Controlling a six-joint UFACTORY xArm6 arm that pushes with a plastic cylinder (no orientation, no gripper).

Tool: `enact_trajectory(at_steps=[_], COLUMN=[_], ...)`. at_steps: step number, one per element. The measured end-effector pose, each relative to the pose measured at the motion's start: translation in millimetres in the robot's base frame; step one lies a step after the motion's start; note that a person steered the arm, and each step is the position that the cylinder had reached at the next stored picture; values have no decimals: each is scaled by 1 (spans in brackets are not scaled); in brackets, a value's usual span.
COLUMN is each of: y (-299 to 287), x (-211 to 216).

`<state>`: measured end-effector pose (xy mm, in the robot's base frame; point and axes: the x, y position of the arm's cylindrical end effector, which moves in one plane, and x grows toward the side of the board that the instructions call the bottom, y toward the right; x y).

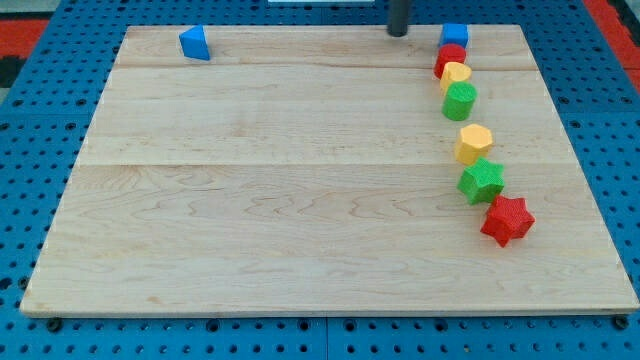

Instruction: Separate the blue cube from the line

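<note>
The blue cube (455, 36) sits at the top of a line of blocks on the view's right side of the wooden board (280, 200). Below it in the line come a red block (449, 58), a yellow block (456, 75), a green cylinder (460, 101), a yellow hexagon (474, 144), a green star (482, 181) and a red star (507, 220). My tip (399, 33) is at the view's top edge, to the left of the blue cube and apart from it.
A blue triangular block (196, 43) lies alone near the board's top left corner. The board rests on a blue pegboard surface (30, 150).
</note>
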<state>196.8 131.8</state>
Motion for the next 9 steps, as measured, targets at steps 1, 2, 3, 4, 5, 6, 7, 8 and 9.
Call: enact_trajectory(at_steps=[1,2,3,4,5,6,7,8,9], y=[14,38,78,77,45,1,-5,22,77], x=[-6,-6,-5,-4,14,7,6,-5,8])
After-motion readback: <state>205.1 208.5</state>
